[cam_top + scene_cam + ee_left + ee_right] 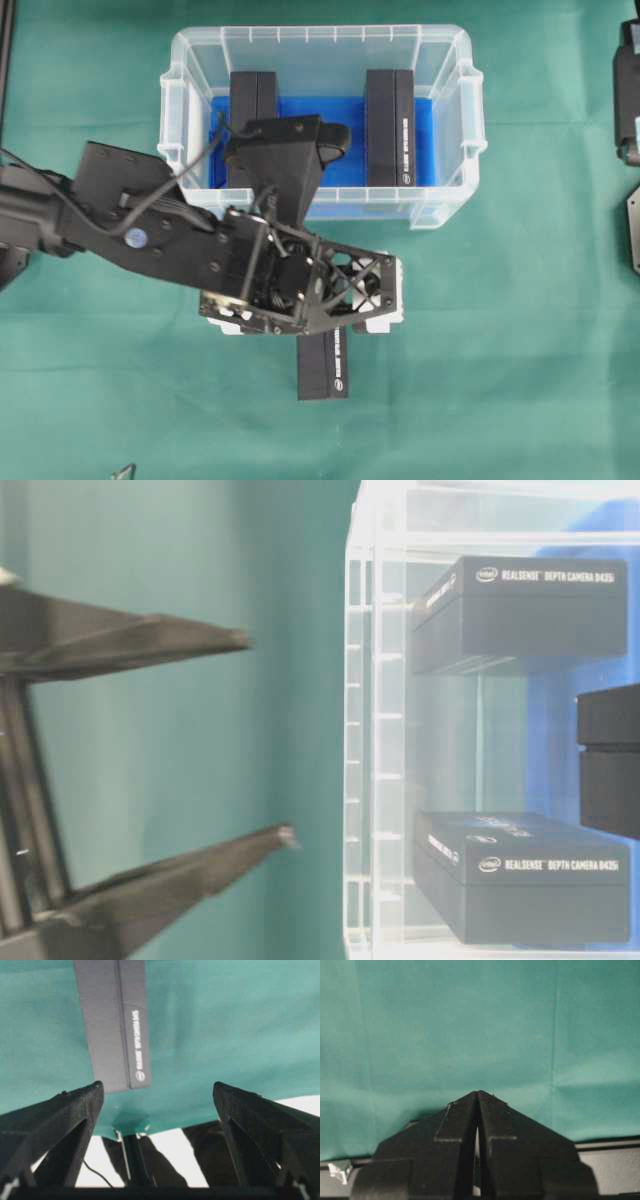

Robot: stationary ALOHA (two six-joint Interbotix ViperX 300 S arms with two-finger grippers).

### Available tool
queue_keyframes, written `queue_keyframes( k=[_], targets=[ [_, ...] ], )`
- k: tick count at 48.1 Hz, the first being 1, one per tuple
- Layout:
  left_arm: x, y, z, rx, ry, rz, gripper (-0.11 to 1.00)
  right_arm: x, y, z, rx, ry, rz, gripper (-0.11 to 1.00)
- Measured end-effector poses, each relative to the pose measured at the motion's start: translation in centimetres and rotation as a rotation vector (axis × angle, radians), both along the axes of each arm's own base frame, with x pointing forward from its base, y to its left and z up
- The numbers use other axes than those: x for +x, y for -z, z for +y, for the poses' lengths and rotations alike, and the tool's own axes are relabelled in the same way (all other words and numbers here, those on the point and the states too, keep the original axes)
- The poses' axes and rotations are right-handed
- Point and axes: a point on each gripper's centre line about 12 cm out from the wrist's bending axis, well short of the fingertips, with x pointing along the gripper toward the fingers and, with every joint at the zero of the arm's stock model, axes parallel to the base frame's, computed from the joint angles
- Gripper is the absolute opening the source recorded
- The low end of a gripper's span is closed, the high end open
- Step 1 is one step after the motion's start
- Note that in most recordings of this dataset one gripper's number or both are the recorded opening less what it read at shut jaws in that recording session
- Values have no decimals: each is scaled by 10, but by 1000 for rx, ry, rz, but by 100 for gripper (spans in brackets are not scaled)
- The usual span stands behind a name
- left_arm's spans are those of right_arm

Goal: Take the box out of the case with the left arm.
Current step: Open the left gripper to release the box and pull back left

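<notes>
Evidently the release step is done: one box lies on the cloth outside the case, the left gripper spread empty above it, needing only retreat.

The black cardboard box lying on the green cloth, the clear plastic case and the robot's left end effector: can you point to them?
Black cardboard box point(323, 368), overhead view: its bare lower end.
Clear plastic case point(450, 213), overhead view: front rim.
Left end effector point(157, 1097), left wrist view: gap between its open fingertips.
</notes>
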Motion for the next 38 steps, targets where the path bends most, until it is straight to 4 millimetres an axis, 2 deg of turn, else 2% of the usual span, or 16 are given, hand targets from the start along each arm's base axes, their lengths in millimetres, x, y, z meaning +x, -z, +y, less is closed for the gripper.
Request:
queue_keyframes(
  k=[13, 19, 30, 38],
  targets=[
    [-1, -1, 1, 11, 12, 0, 85, 0, -1, 0, -2, 0, -2, 0],
    [-8, 2, 3, 16, 15, 17, 85, 0, 0, 0, 0, 0, 0, 0],
    [-38, -1, 7, 16, 13, 36, 85, 0, 0, 0, -1, -3, 0, 0],
    [-70, 3, 9, 25, 29, 69, 85, 0, 0, -1, -6, -3, 1, 0]
  ],
)
